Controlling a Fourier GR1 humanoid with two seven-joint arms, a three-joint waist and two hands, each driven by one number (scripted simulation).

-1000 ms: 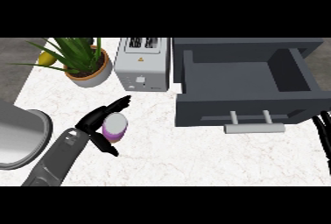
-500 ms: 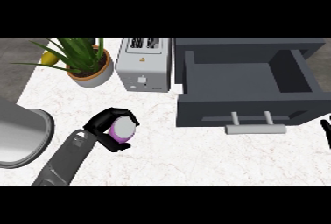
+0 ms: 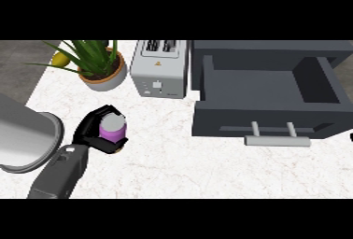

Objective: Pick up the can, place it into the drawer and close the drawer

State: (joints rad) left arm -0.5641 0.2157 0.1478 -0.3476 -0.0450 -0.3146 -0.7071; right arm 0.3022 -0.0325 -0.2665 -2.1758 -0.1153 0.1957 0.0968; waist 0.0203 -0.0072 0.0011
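We note the left hand point(image 3: 93, 133) at the lower left of the white marbled counter point(image 3: 179, 163), its black fingers and thumb curled round the can point(image 3: 113, 130), which has a purple body and a grey top and stands roughly upright within the grasp. The grey forearm point(image 3: 60, 172) runs down from the hand toward the lower edge of the view. The can sits well to the left of the drawer point(image 3: 265, 100), which stands pulled open, dark grey, with nothing visible inside; its bar handle point(image 3: 277, 141) projects from the front panel toward us. Just left of the drawer we see a silver toaster point(image 3: 160, 67), slots upward, close beside the drawer's left wall. Further left a potted plant point(image 3: 96, 65) stands in a light grey pot with an orange-brown rim, with a yellow object point(image 3: 60, 59) partly hidden behind its leaves; we cannot tell what it is. A large grey cylindrical vessel point(image 3: 24, 135) fills the left edge, near the hand. Of the right hand we see only a dark sliver at the right edge point(image 3: 351, 137); whether its fingers are apart or together we cannot tell.
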